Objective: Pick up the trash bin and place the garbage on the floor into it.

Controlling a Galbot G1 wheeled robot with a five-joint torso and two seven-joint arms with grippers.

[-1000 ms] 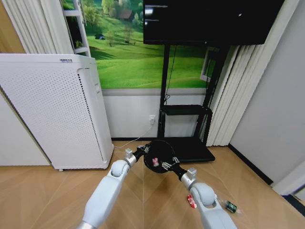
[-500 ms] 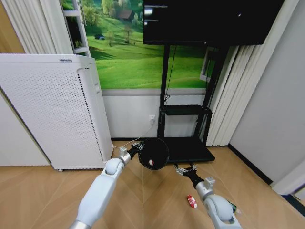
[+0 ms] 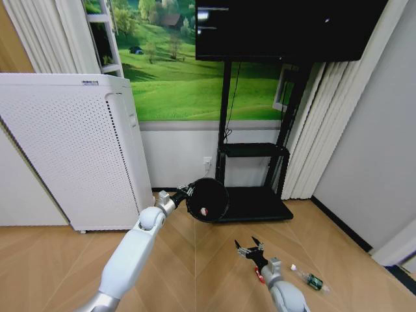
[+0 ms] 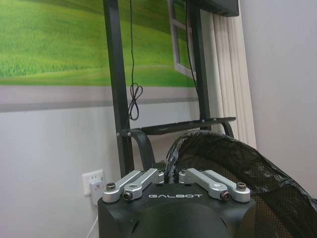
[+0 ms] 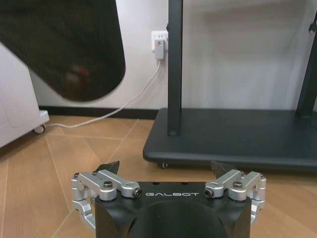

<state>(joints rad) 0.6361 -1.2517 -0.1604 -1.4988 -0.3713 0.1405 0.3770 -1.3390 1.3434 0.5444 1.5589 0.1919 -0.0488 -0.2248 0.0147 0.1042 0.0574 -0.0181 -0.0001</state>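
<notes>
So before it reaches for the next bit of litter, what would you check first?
1. Trash bin held by left gripper: ok, shut on the rim, bin off the floor.
2. One red-and-white piece inside the bin: ok.
3. Right gripper free: ok, open, nothing between the fingers.
4. Red wrapper on the floor: partly hidden behind the right arm.
5. Bottle on the floor: ok, in plain sight.
6. Bin mouth facing the litter: cannot tell.

The right gripper (image 3: 250,246) has drawn back from the trash bin (image 3: 208,199) and dropped low over the floor, its fingers now spread wide. The left gripper (image 3: 184,193) has carried the bin up and leftward, with what looks like a red-and-white piece (image 3: 204,211) inside.
</notes>
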